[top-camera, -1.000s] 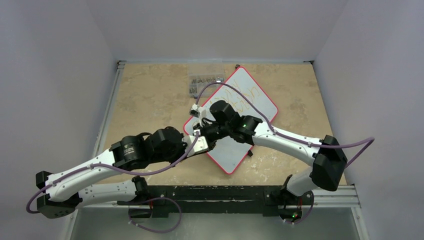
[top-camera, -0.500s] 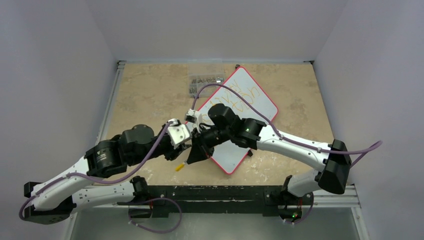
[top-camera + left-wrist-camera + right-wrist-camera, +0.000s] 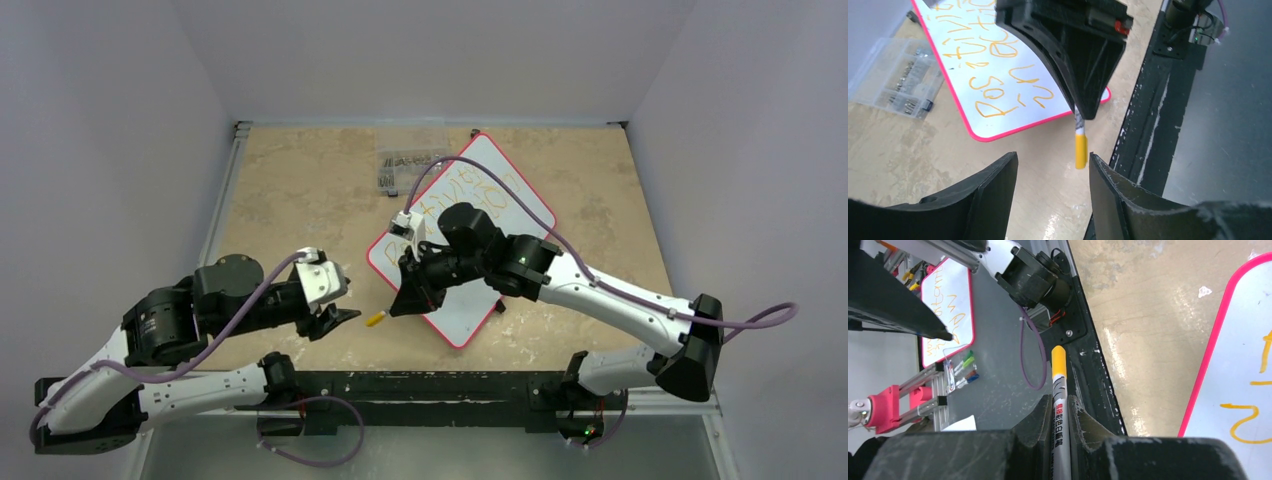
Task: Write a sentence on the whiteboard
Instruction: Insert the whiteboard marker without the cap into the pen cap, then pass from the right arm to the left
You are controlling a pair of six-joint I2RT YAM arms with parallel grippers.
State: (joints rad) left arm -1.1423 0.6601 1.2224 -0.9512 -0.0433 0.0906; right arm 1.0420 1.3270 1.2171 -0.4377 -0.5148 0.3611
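The whiteboard (image 3: 478,262), white with a red-pink frame, lies diagonally on the table. The sentence (image 3: 472,192) in orange lettering fills its far half and also shows in the left wrist view as the sentence (image 3: 990,52) on the whiteboard (image 3: 1013,107). My right gripper (image 3: 402,303) hovers over the board's near-left edge, shut on a marker (image 3: 1059,405). The marker's yellow end (image 3: 375,319) sticks out toward the left arm. My left gripper (image 3: 336,317) stands open a short way to the left. The marker (image 3: 1081,149) hangs just beyond its fingertips, apart from them.
A clear box of small hardware (image 3: 411,167) sits at the back, touching the board's far-left edge. The black base rail (image 3: 430,388) runs along the table's near edge. Bare tan tabletop (image 3: 290,220) spreads left of the board.
My left gripper has opened and drawn back to the left, away from the right gripper. The marker's yellow end now shows, held out by the right gripper, which shifted slightly.
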